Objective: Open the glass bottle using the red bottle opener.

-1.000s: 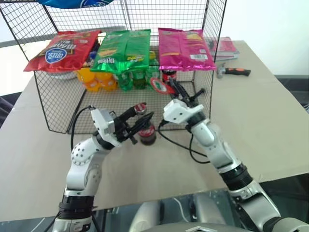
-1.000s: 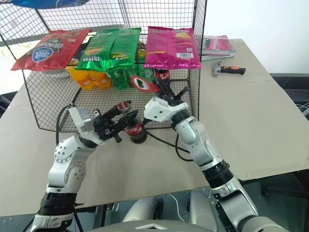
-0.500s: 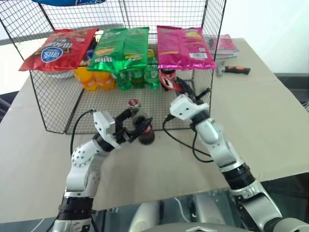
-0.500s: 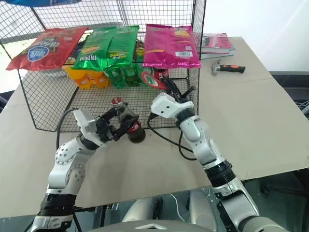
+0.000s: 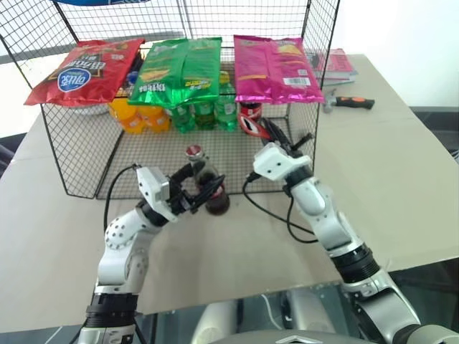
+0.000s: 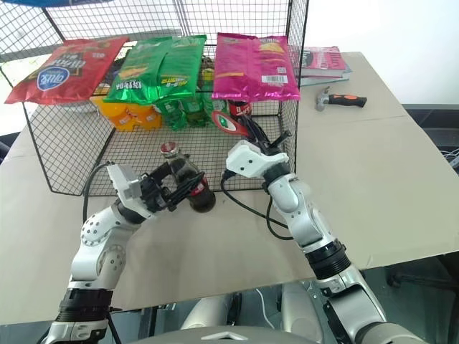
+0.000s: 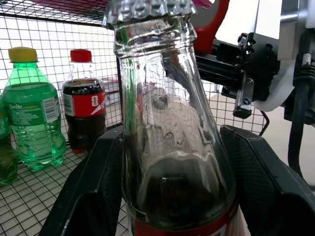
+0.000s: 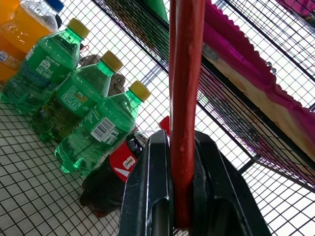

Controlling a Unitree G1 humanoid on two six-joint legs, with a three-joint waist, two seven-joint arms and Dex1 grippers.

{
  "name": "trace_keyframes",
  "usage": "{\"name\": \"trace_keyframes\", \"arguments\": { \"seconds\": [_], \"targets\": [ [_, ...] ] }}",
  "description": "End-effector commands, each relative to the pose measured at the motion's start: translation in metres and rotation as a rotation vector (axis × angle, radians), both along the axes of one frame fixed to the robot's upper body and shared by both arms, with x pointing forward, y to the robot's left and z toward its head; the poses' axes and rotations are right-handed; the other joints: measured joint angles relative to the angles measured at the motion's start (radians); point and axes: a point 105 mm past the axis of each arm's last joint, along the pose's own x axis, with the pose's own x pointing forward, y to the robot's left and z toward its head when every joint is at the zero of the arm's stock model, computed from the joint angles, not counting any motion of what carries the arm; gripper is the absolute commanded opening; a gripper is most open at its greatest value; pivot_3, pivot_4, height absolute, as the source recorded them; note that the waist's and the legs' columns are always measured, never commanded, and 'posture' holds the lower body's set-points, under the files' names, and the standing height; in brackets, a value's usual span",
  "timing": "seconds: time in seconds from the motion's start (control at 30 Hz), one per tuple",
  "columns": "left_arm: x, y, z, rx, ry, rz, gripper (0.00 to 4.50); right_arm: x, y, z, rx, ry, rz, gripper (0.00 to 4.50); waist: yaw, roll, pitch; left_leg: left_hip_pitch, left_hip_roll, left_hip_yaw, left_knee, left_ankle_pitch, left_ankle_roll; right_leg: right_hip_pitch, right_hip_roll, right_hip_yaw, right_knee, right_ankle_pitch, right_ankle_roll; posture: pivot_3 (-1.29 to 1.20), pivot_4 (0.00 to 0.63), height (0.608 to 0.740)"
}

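Note:
The glass bottle (image 5: 209, 188) of dark cola leans to the left in front of the wire rack, its crown cap (image 5: 193, 151) on. My left gripper (image 5: 203, 180) has a finger on each side of the bottle's body. In the left wrist view both black pads (image 7: 98, 191) lie against the glass (image 7: 167, 147). My right gripper (image 5: 281, 139) is shut on the red bottle opener (image 5: 252, 127). It holds the opener above and to the right of the cap, apart from it. The right wrist view has the opener's red handle (image 8: 186, 98) clamped between the fingers (image 8: 157, 182).
The wire rack (image 5: 72, 150) stands behind the bottle, with red (image 5: 86, 72), green (image 5: 179, 68) and pink (image 5: 276, 68) chip bags on top. Inside it are green soda bottles (image 8: 93, 132), orange bottles (image 5: 136, 115) and another cola bottle (image 7: 83, 98). A hammer (image 5: 351, 102) and books (image 5: 337, 66) lie at the back right.
A second ago the bottle leaned over in my left gripper. It now leans further to the left, with the jaws spread wider around its body. The right arm has hardly moved.

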Motion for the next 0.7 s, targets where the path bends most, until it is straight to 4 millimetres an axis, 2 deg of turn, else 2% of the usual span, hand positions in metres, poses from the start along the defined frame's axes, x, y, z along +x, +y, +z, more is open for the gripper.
{"name": "trace_keyframes", "arguments": {
  "seconds": [0.03,0.37,0.7],
  "targets": [
    [-0.005,-0.001,0.008,-0.019,-0.021,-0.014,2.94,-0.003,0.001,0.009,0.028,-0.025,0.012,0.00,0.000,0.000,0.000,0.000,0.000,0.000,0.000,0.000,0.000,0.000,0.000,0.000,0.000,0.000,0.000,0.00,0.150,0.740],
    [-0.008,0.001,0.009,-0.038,0.006,-0.019,2.94,-0.002,0.003,0.010,0.031,-0.028,0.020,0.00,0.000,0.000,0.000,0.000,0.000,0.000,0.000,0.000,0.000,0.000,0.000,0.000,0.000,0.000,0.000,0.00,0.150,0.740],
    [-0.009,0.002,0.019,-0.091,0.004,-0.037,2.94,-0.001,0.005,0.009,0.024,-0.033,0.025,0.00,0.000,-0.001,0.001,0.000,0.000,0.000,0.000,0.000,0.000,0.000,0.000,0.000,0.000,0.000,0.000,0.00,0.150,0.740]
  ]
}}
